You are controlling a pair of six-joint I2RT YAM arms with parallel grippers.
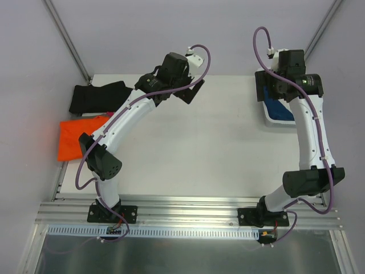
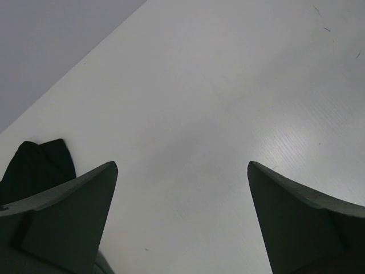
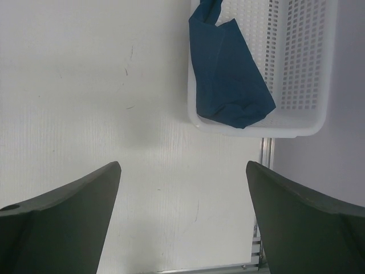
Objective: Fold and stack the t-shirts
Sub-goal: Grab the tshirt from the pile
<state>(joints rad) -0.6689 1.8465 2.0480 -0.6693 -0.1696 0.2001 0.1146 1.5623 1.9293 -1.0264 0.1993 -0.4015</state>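
Right gripper: fingers wide apart & empty. Navy t-shirt lies ahead, upper right of wrist view, in white lattice basket, long axis top-to-bottom. Left gripper likewise spread, empty; right arm is nearer.

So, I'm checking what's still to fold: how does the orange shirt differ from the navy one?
The orange shirt lies fairly flat at the left of the table, beside the black shirt; the navy shirt sits bunched in the white basket at the right. Orange is bright, navy dark. Both lie untouched.
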